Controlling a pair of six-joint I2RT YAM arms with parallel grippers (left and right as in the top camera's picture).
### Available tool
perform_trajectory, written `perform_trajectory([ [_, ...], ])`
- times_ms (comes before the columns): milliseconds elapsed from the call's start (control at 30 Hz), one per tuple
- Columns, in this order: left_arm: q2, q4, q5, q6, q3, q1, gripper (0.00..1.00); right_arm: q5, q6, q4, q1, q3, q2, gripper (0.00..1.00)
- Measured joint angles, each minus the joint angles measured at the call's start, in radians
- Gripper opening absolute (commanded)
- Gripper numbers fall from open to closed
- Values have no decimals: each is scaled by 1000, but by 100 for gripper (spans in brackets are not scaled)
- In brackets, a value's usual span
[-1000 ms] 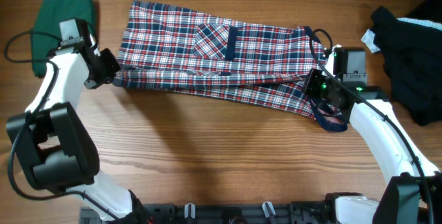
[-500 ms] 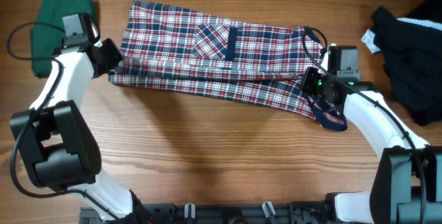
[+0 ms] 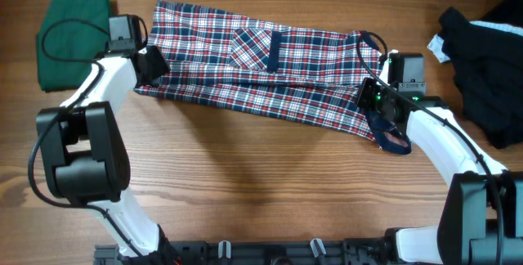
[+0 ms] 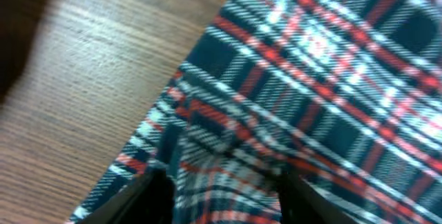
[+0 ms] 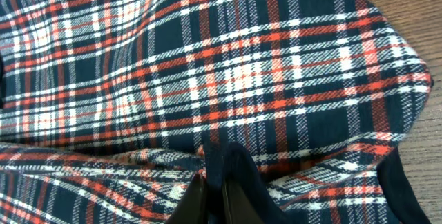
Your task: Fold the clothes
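Left jaws apart over plaid dress [image 3: 245,85], right jaws pinching it

the dress [image 3: 261,77] lies across the table [image 3: 245,183], a folded garment [image 3: 73,28] to its left, crumpled garments [image 3: 482,77] to its right.

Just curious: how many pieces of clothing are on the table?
3: red-navy plaid dress centre, folded green cloth far left, black fabric heap far right, maybe hiding more.

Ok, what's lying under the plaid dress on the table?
Only the wooden table shows around the plaid dress. Its lower edge looks folded onto itself, so plaid cloth lies beneath; anything else is covered.
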Motion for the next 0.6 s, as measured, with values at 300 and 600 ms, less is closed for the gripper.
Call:
perform_trajectory([
  [300, 2, 6, -43, 0, 0, 0, 55, 2, -3, 11, 0, 0, 58, 7],
  [600, 2, 32, -47, 2, 0, 1, 4, 3, -3, 18, 0, 0, 72, 6],
])
